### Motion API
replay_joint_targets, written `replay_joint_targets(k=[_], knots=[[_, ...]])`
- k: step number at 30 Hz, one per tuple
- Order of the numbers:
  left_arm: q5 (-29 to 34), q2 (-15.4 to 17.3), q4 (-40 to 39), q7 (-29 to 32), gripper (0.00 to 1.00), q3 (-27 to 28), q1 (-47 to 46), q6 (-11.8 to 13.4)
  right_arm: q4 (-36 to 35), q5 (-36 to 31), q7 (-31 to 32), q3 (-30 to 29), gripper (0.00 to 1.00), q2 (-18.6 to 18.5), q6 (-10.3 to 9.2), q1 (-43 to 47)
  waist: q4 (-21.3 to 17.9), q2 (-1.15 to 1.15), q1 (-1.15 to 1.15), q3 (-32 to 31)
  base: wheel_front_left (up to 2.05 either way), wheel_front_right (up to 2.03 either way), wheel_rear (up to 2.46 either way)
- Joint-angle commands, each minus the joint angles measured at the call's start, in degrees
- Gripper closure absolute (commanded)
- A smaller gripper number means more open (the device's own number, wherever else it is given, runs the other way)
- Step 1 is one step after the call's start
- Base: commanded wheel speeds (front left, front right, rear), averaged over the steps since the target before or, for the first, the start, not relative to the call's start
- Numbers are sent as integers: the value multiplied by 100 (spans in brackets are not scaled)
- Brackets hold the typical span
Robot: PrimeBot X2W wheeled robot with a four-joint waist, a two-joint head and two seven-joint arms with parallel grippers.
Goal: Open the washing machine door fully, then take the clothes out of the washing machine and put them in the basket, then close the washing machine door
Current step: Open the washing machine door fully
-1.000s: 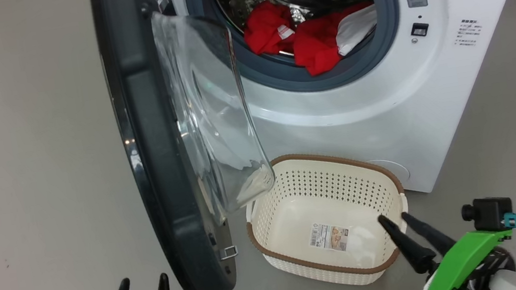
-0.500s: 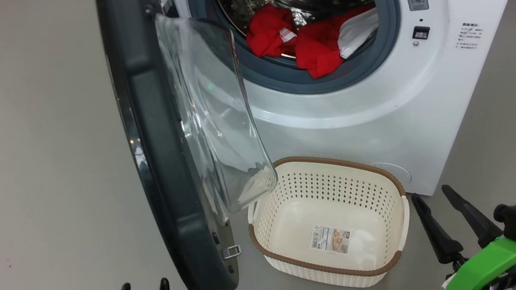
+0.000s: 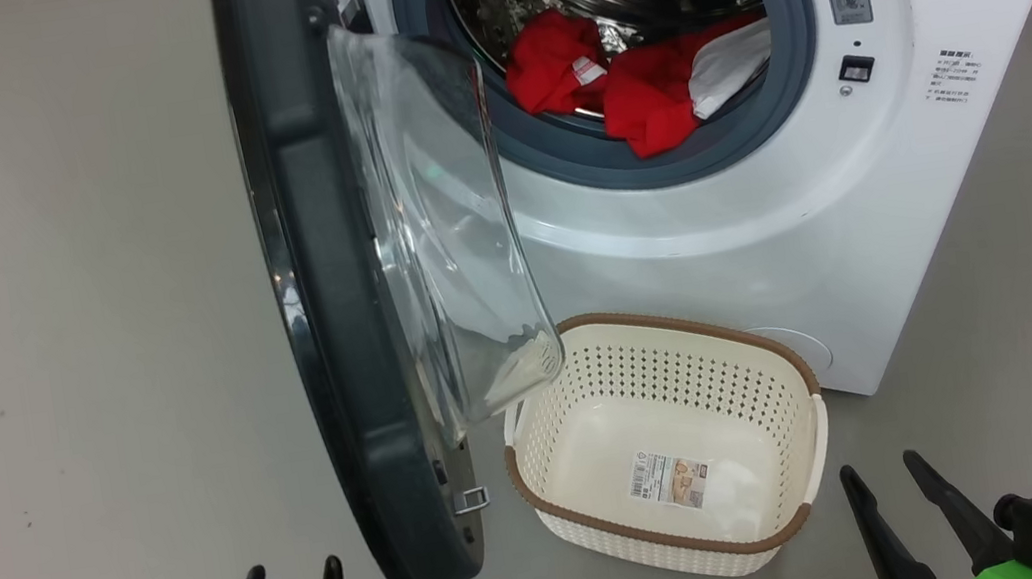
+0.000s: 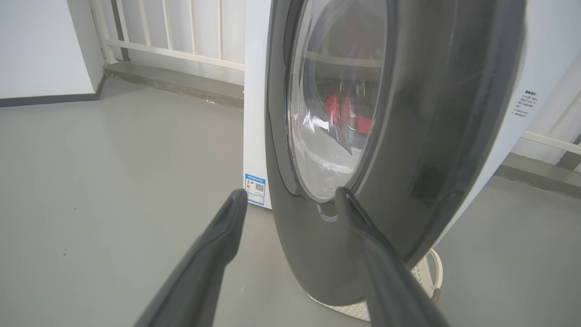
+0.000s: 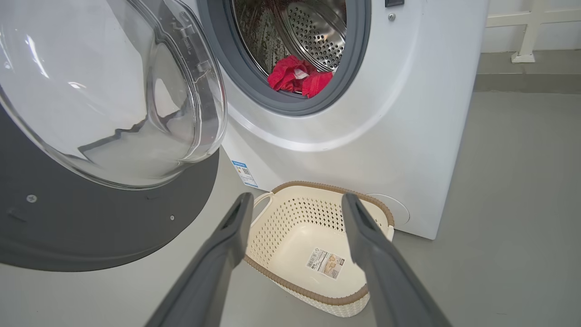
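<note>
Right gripper (image 3: pixel 877 469), jaws released, has pulled back from over the empty basket (image 3: pixel 642 320); left gripper (image 3: pixel 295 568) also released. Clothes (image 3: pixel 651 99) likely come next.

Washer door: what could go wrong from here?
1. The door stands about square to the washing machine, its glass bowl over the basket's left rim; dropped clothes could hit the glass and miss.
2. The red clothes hang over the grey gasket; a partial grab may spill some on the floor.
3. The open right gripper sits near the basket; rising, it may clip the rim.
</note>
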Motion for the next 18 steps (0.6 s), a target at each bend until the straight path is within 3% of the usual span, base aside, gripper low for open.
replay_joint_targets(k=[1, 7, 8, 9, 18], knots=[[34, 42, -119, -70, 0, 177, -79, -32, -115, -63, -53, 104, 0, -37, 36, -66, -1, 0, 0, 2, 0, 0, 0], [19, 42, -142, -70, 3, 226, -111, -32, -89, -138, -53, 67, 0, 5, 36, -42, -19, 0, 0, -21, 0, 0, 0], [-36, 42, -173, -70, 67, 265, -126, -32, -91, -148, -53, 60, 0, 10, 36, -42, -21, 0, 0, -23, 0, 0, 0], [-97, 42, -203, -70, 100, 309, -145, -32, -93, -155, -53, 53, 0, 15, 36, -43, -20, 0, 0, -25, 0, 0, 0], [-379, 42, -790, -70, 100, 698, -463, -32, -106, -196, -53, 48, 0, 45, 36, -50, 3, 0, 0, -64, 0, 0, 0]])
